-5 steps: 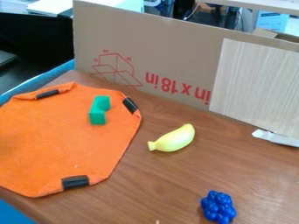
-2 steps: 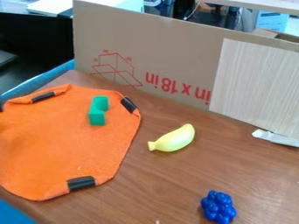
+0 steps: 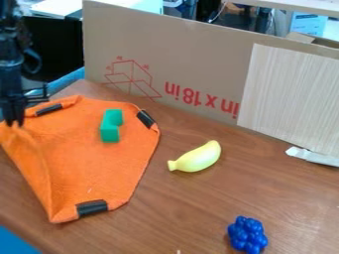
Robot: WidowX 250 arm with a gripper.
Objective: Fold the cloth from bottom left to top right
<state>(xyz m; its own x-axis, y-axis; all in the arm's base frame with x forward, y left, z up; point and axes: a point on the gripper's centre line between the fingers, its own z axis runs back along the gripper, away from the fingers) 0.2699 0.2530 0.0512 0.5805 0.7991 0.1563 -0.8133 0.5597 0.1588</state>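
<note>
Cloth (image 3: 89, 163), orange: lies on table (image 3: 198, 213), left edge pinched in gripper (image 3: 15, 123). Green block (image 3: 110, 133): sits atop cloth. Hazards: pulled fabric may topple block; shallow grip may let edge slip.

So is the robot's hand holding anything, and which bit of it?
Yes, the hand looks to be pinching the orange cloth by its left edge, near the black strip at the cloth's upper left.
</note>
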